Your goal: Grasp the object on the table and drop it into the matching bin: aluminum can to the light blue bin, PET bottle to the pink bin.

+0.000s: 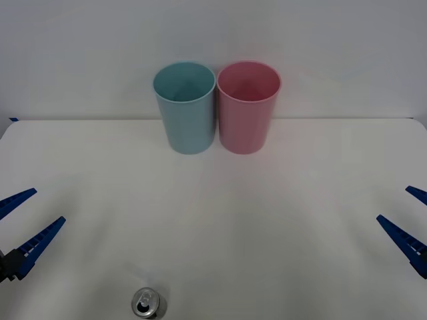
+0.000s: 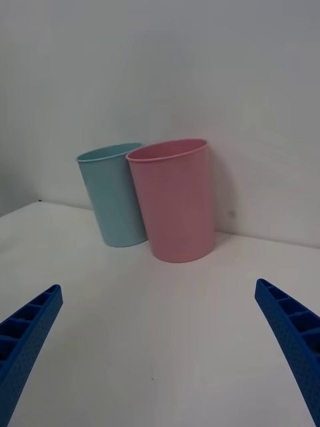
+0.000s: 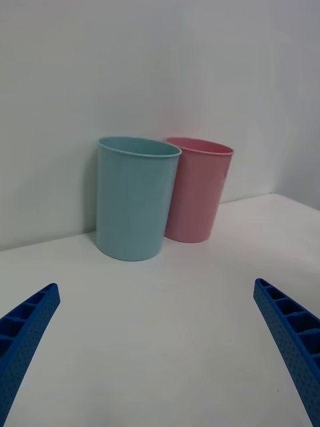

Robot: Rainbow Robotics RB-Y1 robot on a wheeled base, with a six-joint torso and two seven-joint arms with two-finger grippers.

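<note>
White table (image 1: 280, 220): light blue bin (image 1: 185, 107) beside pink bin (image 1: 247, 107)

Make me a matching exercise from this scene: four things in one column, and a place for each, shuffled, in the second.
Things
1. aluminum can
2. light blue bin
3. pink bin
4. left gripper

Places
A. at the far edge of the table, on the robot's right of its twin
B. at the table's near edge, a little to the robot's left of centre
C. over the table's left side, fingers open, holding nothing
D. at the far edge of the table, on the robot's left of its twin

Pairs: 1-B, 2-D, 3-A, 4-C
</note>
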